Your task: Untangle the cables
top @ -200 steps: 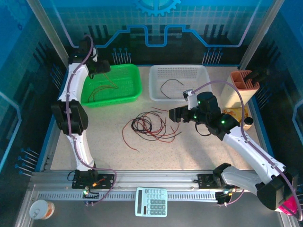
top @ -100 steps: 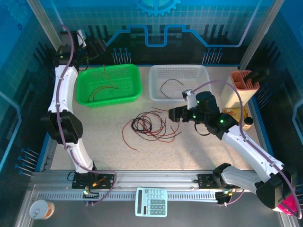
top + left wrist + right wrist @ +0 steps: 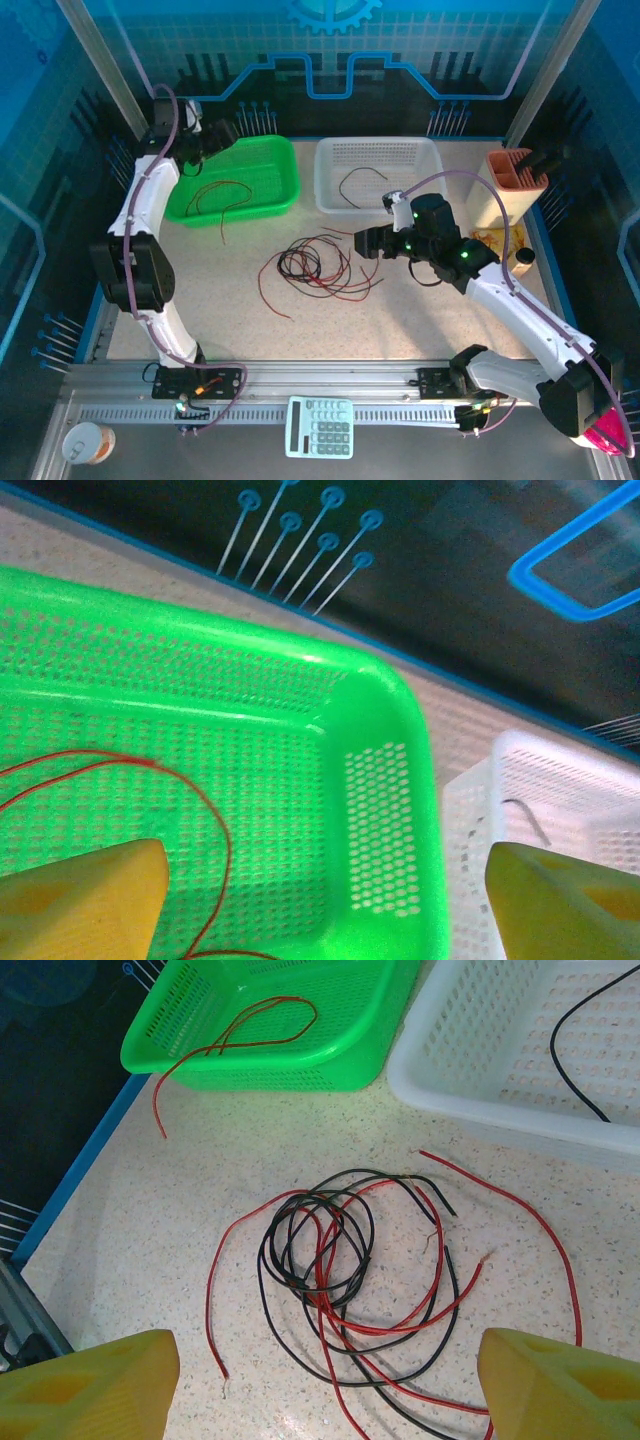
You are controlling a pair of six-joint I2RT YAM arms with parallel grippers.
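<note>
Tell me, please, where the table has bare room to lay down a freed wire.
The speckled tabletop is bare between the tangled red and black wires and the near metal rail, and left of them in front of the green perforated basket. The centre is crowded.

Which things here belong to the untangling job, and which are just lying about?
Job: tangled cables, red cable in green basket, black cable in white basket.
Lying about: calculator, orange holder.
</note>
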